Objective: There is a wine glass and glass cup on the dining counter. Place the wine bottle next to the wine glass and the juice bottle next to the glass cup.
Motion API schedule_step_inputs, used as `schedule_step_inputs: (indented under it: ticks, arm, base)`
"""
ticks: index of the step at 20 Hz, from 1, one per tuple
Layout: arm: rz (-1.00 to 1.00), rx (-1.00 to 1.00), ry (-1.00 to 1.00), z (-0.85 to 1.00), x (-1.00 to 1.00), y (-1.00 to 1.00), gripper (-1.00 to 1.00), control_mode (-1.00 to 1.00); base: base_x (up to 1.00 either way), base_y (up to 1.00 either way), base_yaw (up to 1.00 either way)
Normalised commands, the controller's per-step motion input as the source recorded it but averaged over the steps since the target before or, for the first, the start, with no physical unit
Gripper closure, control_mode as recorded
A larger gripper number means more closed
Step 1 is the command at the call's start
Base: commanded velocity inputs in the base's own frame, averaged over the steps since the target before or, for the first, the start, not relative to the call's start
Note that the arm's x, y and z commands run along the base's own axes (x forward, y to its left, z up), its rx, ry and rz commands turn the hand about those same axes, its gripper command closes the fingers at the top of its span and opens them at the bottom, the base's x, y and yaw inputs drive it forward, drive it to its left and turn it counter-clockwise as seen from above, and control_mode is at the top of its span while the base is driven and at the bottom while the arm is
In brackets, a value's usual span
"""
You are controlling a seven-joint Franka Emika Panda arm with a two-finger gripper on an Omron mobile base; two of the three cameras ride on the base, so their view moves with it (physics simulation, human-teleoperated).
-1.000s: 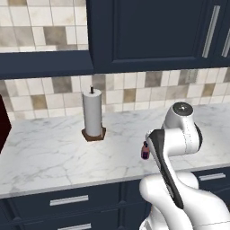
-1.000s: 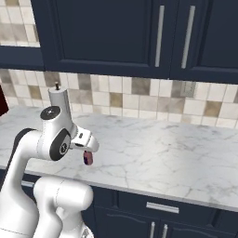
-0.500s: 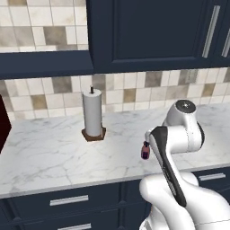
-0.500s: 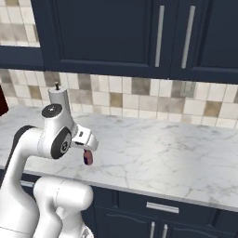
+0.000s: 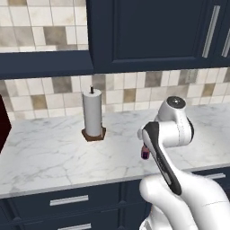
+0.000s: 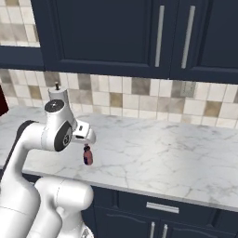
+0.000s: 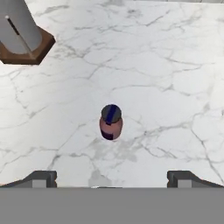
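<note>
The juice bottle (image 7: 110,121), tiny with a dark purple cap and pinkish-red body, stands upright on a white marble wall counter (image 7: 166,65). My gripper (image 7: 112,177) hangs open right above it, its fingertips spread wide on either side and touching nothing. In the right base view the juice bottle (image 6: 87,156) stands just below the hand. In the left base view the juice bottle (image 5: 145,152) peeks out beside my arm. The wine bottle, wine glass, glass cup and dining counter are out of view.
A paper towel roll on a brown wooden holder (image 5: 93,114) stands at the back left of the counter, also seen as the holder (image 7: 26,39). A tiled backsplash and navy wall cabinets (image 6: 139,37) rise behind. The counter's front edge (image 6: 153,191) runs close to the bottle.
The arm's upper part has risen slightly. The juice bottle has stayed in place on the counter.
</note>
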Motion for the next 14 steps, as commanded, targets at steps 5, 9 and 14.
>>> schedule_step_inputs:
  ticks: [5, 9, 14]
  arm:
    - [0.11, 0.00, 0.08, -0.21, 0.24, 0.02, -1.00, -1.00]
    - [0.09, -0.01, 0.19, -0.34, 0.24, 0.00, -1.00, -1.00]
    - [0.08, -0.04, 0.11, -0.29, 0.30, 0.00, -1.00, -1.00]
  base:
    - [0.00, 0.00, 0.00]
    - [0.00, 0.00, 0.00]
    - [0.00, 0.00, 0.00]
